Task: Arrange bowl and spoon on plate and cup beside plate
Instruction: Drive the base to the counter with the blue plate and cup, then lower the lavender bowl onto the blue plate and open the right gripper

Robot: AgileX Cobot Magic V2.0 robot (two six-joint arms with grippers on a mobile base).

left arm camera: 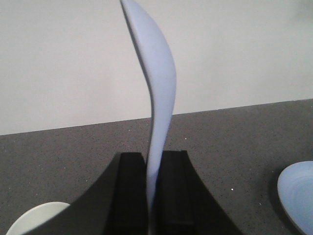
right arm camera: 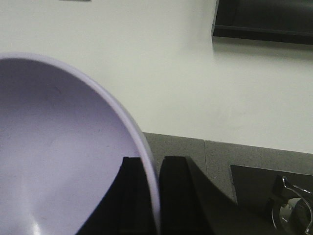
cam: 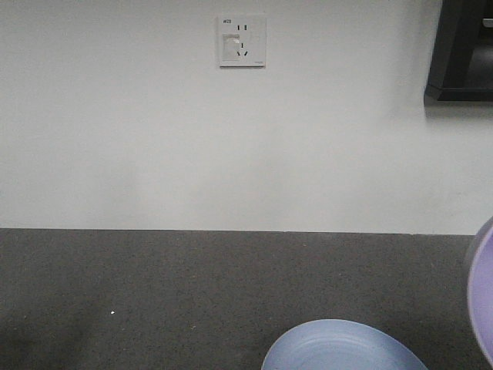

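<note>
The spoon (left arm camera: pixel 159 73) is pinched in the left gripper (left arm camera: pixel 154 196). The bowl (right arm camera: pixel 58 147), right of the plate (cam: pixel 339 348), is rim-clamped by the right gripper (right arm camera: pixel 149 196). Both are judged light, rigid and slippery.

Dark grey speckled tabletop (cam: pixel 154 277). Pale-blue plate (cam: pixel 343 351) lies flat on it; tiny white speck (cam: pixel 112 312) well left of plate.

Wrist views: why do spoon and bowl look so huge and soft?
Left wrist view: the spoon, clamped in the left gripper, stands close to the lens, edges soft. Right wrist view: the bowl in the right gripper looms large, dim inside.
</note>
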